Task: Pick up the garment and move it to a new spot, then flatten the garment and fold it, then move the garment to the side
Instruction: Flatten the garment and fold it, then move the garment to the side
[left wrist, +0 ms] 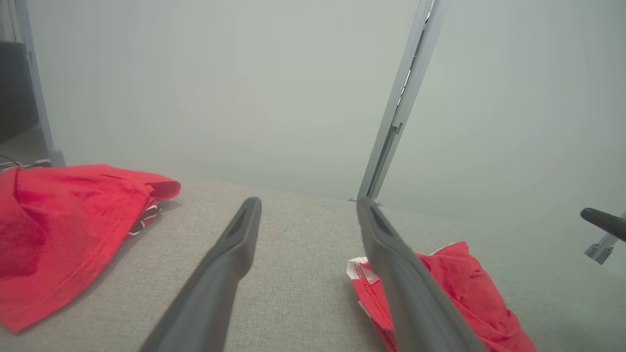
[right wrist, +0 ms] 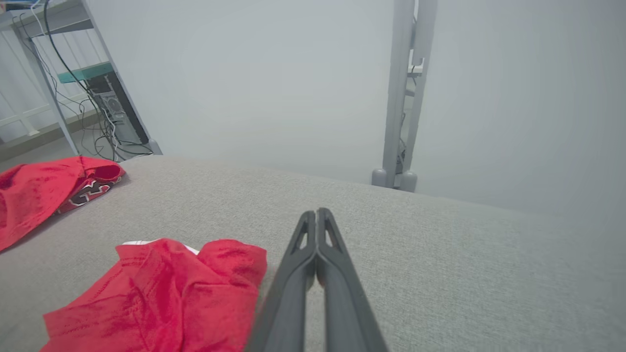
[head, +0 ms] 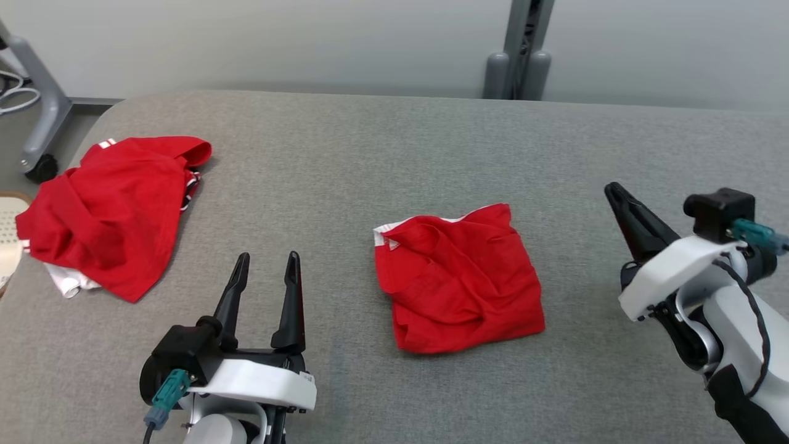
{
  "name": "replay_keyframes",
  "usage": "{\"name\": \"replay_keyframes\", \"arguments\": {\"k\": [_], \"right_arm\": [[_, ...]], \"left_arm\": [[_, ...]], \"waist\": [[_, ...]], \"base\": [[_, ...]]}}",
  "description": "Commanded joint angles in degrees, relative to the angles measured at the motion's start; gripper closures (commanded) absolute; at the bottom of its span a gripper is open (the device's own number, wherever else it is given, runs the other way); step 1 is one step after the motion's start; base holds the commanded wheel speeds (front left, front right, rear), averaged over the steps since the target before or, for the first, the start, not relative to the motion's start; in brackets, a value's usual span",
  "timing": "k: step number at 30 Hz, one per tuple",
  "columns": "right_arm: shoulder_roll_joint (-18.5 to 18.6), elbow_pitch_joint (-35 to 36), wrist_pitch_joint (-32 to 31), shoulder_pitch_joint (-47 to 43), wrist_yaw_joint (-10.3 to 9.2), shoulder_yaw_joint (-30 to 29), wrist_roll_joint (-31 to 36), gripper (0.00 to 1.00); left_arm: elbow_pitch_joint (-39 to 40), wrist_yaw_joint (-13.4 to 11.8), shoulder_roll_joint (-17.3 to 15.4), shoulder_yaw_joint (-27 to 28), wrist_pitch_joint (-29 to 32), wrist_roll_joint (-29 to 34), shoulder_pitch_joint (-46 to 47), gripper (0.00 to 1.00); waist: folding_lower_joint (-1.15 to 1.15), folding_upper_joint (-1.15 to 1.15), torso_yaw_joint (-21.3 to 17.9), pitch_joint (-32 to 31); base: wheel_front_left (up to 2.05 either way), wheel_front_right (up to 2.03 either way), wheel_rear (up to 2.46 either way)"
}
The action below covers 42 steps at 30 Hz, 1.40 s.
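Over on the middle of the grey padded table [head: 394,142], the red garment [head: 459,280] lies folded into a rough square. It's a touch rumpled on top, with a sliver of white trim along its far left corner. Down at the near left, the left gripper [head: 268,256] points away from the robot, its fingers spread wide with nothing between them, and it sits clear of the garment's left edge. Across on the other side, the right gripper [head: 611,190] is well apart from the garment, its two dark fingers pressed tight together and gripping nothing at all. Through the right wrist view, those closed tips [right wrist: 317,214] point over bare table, with the garment [right wrist: 161,293] off to the lower left. Through the left wrist view, the gripper's parted fingers frame bare cloth, and one finger [left wrist: 406,283] crosses in front of the garment's white-trimmed corner. Way out at the table's left edge, a heap of red clothing [head: 111,209] sits loosely bunched, a white piece poking out underneath. Beyond the far edge a grey post [head: 521,49] stands against the pale wall.
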<state>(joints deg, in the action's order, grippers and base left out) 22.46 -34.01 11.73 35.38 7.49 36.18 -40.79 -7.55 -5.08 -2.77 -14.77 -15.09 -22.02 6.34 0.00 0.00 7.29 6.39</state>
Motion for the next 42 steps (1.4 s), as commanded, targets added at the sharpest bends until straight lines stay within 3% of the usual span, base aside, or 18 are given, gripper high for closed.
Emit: {"name": "replay_keyframes", "arguments": {"k": [1,8,13,14,15,21,31,42], "right_arm": [[-0.16,0.49,0.85,-1.32,0.01,-1.42,1.3,1.0],[-3.73,5.12,3.25,-10.87,0.01,-15.98,10.73,1.0],[-8.4,9.72,3.53,-18.62,0.01,-24.45,17.36,1.0],[-9.09,10.55,3.54,-19.73,0.01,-25.62,18.62,0.56],[-10.01,11.14,3.55,-20.66,0.01,-26.39,19.2,0.0],[-12.0,14.19,2.34,-23.21,0.01,-28.01,21.85,0.0],[-11.61,17.54,-1.4,-23.48,0.01,-27.89,21.0,0.0],[-3.18,19.24,-17.8,-16.09,0.01,-13.72,4.47,0.0]], "left_arm": [[0.34,0.33,-0.25,0.47,-0.07,0.45,-0.26,0.0],[2.09,1.04,-0.24,1.32,-0.07,0.99,-1.1,0.0],[2.98,1.39,-0.24,1.53,-0.07,1.25,-1.47,0.0],[3.02,1.53,-0.24,1.49,-0.07,1.31,-1.64,0.0],[2.99,1.5,-0.24,1.35,-0.07,1.36,-1.76,0.0],[2.76,1.84,-0.24,0.96,-0.07,1.47,-1.65,0.0],[2.25,2.0,-0.24,0.23,-0.07,1.18,-0.59,0.0],[2.08,2.28,-0.23,-1.31,-0.07,0.96,1.5,0.0]], "waist": [[0.0,0.0,-0.91,-0.09],[0.0,0.0,-2.39,0.18],[0.0,0.0,-2.81,0.31],[0.0,0.0,-2.86,0.33],[0.0,0.0,-2.9,0.36],[0.0,0.0,-2.77,0.62],[0.0,0.0,-1.4,1.81],[0.0,0.0,0.86,5.86]], "base": [[0.0,0.0,0.0],[0.0,0.0,0.0],[0.0,0.0,0.0],[0.0,0.0,0.0],[0.0,0.0,0.0],[0.0,0.0,0.0],[0.0,0.0,0.0],[0.0,0.0,0.0]]}}
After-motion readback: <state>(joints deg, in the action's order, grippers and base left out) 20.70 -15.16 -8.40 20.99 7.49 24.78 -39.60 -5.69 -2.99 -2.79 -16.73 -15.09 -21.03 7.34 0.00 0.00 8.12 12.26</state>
